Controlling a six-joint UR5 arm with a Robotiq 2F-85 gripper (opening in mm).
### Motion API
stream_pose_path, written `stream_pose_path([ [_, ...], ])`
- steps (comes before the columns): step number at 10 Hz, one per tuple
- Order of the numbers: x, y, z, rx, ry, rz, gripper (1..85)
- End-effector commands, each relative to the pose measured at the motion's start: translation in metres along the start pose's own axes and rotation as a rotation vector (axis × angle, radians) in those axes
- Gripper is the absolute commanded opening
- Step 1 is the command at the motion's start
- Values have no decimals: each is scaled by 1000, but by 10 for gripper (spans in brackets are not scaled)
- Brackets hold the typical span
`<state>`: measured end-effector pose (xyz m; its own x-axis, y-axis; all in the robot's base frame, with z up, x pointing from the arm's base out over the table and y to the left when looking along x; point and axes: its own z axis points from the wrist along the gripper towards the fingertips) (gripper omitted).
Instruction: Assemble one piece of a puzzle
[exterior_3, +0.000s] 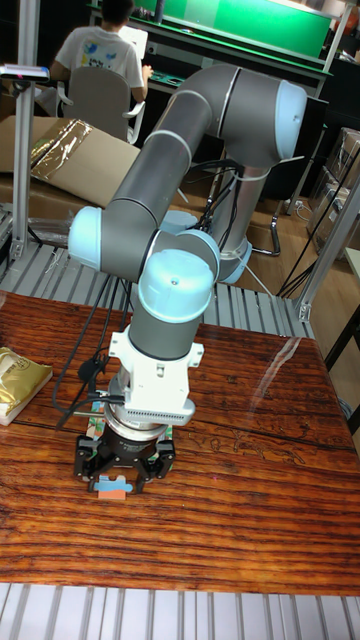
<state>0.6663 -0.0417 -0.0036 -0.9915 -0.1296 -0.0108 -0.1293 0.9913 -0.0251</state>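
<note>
Puzzle piece at hand, low over surface
Hand (112, 487) pinching 1 puzzle piece (111, 488) directly beneath it, just above wooden surface (250, 500); long axis runs left-right.

You are looking through a single tall fixed view, so no second camera is sharing any part of the scene. It is standing in front of the wooden table (240, 520) and looking down at it from above, facing the arm (170, 200) head-on. It is sitting fairly near: the tabletop is filling the lower half, its near edge close to the bottom of the picture. Beyond the arm it is taking in the room behind, where a seated person (100, 55) is facing away, probably at some distance.
</note>
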Motion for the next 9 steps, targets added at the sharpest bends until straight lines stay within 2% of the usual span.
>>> stream_pose_path([
  [1, -2, -3, -2, 7, -7, 4, 667],
  [9, -4, -1, 2, -7, -15, 6, 657],
])
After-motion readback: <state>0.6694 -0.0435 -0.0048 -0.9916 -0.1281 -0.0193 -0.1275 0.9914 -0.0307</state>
